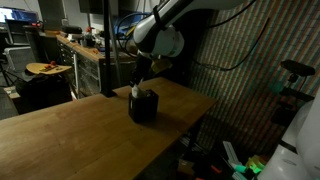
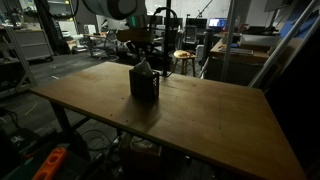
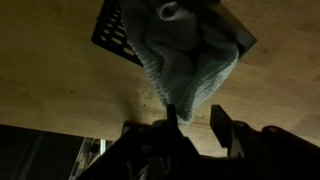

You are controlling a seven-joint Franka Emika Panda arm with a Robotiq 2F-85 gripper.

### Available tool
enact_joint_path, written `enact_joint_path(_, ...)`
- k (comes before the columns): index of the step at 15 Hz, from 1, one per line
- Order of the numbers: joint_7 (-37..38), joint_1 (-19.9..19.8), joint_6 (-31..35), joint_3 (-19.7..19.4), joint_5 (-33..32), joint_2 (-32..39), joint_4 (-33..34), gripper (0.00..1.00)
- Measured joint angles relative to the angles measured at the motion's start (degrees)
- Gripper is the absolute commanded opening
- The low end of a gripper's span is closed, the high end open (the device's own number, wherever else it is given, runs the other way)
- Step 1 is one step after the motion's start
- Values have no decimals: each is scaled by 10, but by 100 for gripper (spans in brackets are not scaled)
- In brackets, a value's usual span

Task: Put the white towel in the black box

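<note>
In a dim workshop a broad wooden table (image 1: 60,130) fills the foreground, with a cluttered workbench (image 1: 85,55) and round stool (image 1: 45,68) at ten o'clock and a patterned wall (image 1: 250,90) at three o'clock.

Arm (image 1: 165,35) bent over, gripper (image 3: 196,122) pointing down, jaws partly apart w/ gap btwn.

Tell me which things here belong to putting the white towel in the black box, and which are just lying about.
For the job:
- white towel, bunched at the box's top
- black box
- gripper, just above the towel

Just about:
- wooden table, which only carries the box
- stool behind it
- cluttered workbench in the background
</note>
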Motion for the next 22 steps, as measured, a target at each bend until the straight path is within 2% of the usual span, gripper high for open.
enact_joint_path(7,-19,-17,10,9,13,35,23,37)
enact_joint_path(10,-28,-30,10,15,19,44,26,5)
enact_joint_path(12,-33,-37,10,18,21,47,28,0)
enact_joint_path(18,-36,-49,10,22,27,48,28,6)
enact_joint_path(22,-35,-60,9,22,29,43,24,4)
